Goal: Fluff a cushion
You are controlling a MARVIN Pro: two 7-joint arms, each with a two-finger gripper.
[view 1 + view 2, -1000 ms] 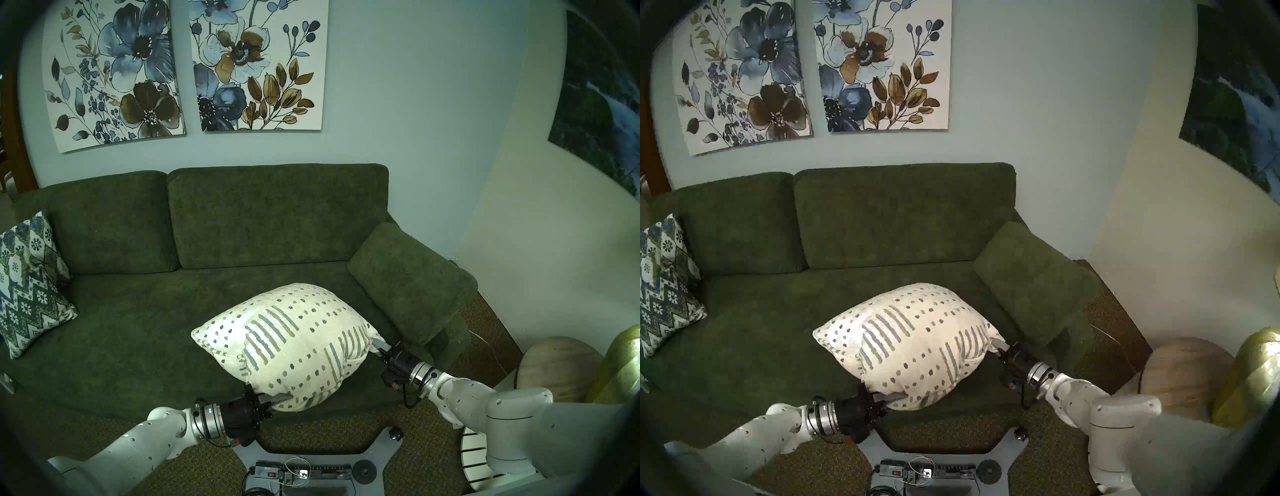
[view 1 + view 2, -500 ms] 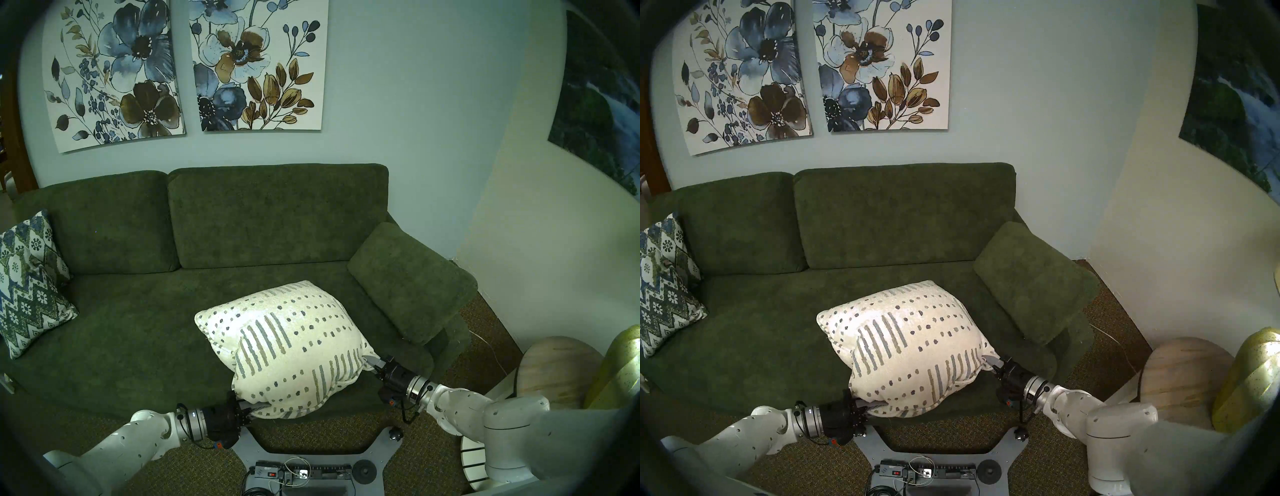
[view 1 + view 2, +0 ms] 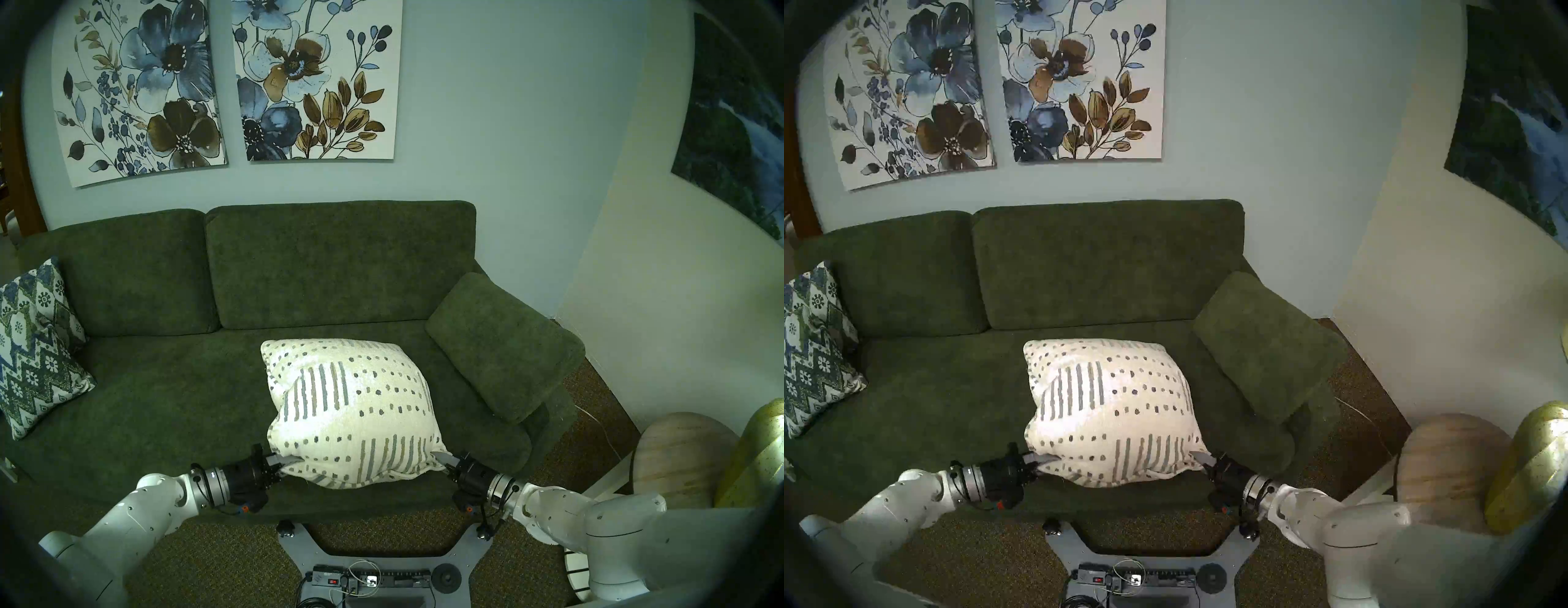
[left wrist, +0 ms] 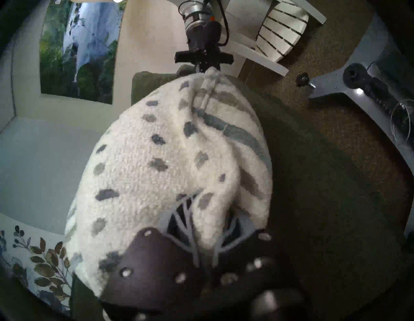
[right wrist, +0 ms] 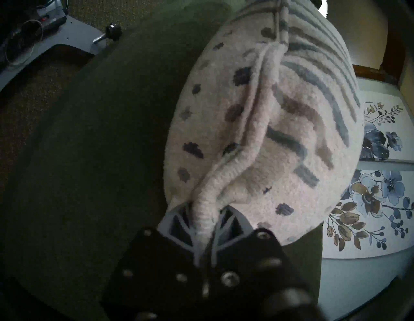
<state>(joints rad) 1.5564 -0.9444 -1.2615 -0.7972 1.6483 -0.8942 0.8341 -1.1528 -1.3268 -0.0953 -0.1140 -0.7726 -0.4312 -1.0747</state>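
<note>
The cream-white cushion [image 3: 352, 407] [image 3: 1110, 403] with grey-blue and olive dashes and stripes lies over the right half of the green sofa seat [image 3: 169, 403], its far edge toward the backrest. My left gripper [image 3: 292, 460] [image 3: 1045, 458] is shut on the cushion's near left corner. My right gripper [image 3: 441, 457] [image 3: 1202, 457] is shut on its near right corner. In the left wrist view the cushion [image 4: 170, 161] bulges away from the pinched corner. The right wrist view has the piped edge of the cushion [image 5: 257, 125] running into my closed fingers [image 5: 174, 222].
A blue-green zigzag pillow [image 3: 38, 348] leans at the sofa's left end. The padded right armrest [image 3: 500, 344] stands close beside the cushion. A round wooden tabletop [image 3: 683, 454] and a gold vase [image 3: 759, 454] sit at the right. My base plate [image 3: 373, 569] lies on the carpet in front.
Both grippers swung the cushion from a diagonal lie to square with the sofa front. The left gripper moved left and toward the backrest, the right one down toward the seat's front edge.
</note>
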